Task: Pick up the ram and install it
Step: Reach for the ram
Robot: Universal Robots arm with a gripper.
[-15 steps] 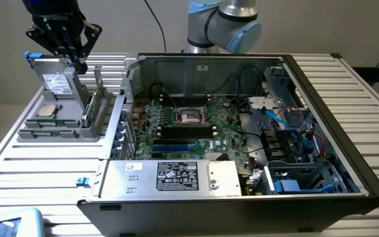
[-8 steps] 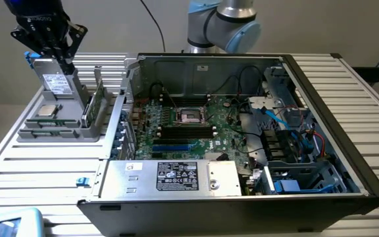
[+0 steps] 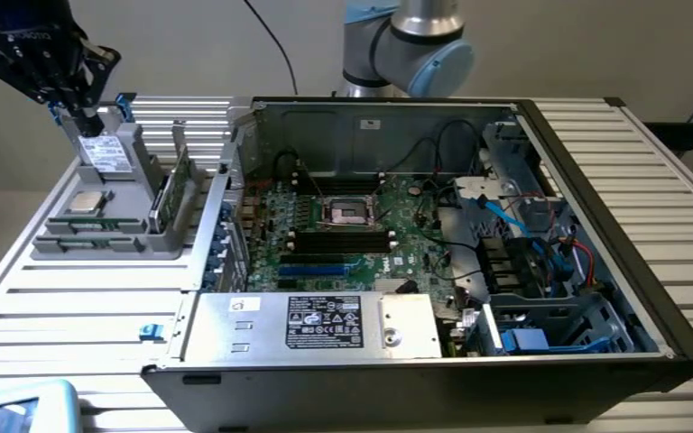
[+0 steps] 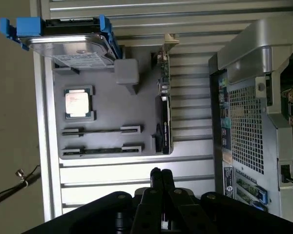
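Ram (image 4: 101,150) (image 3: 82,243) sits on edge in a slot of the grey tray (image 4: 112,97) (image 3: 115,230). It is not picked up and nothing is touching it. A second stick (image 4: 101,130) sits in the neighbouring slot, between the ram and the processor chip (image 4: 78,102) (image 3: 86,200).

Same tray also holds:
- a hard drive (image 4: 73,46) (image 3: 112,155) with blue brackets, standing at the end away from the sticks
- an expansion card (image 4: 163,117) (image 3: 172,194), upright along the side nearest the computer case (image 3: 443,383) (image 4: 244,112)

Gripper (image 4: 161,171) (image 3: 82,117) hangs in the air above the tray area. Jaws are pressed together and pinching nothing. In the wrist view the tips sit over bare slats of the worktop (image 4: 112,170) (image 3: 82,307), just past the ram end of the tray.

Case lies open on the worktop, at the exterior view's right of the tray and just beside it. The motherboard (image 3: 310,262) faces up, with the dark memory slots (image 3: 344,240) next to the processor socket. The arm's base stands behind the case.
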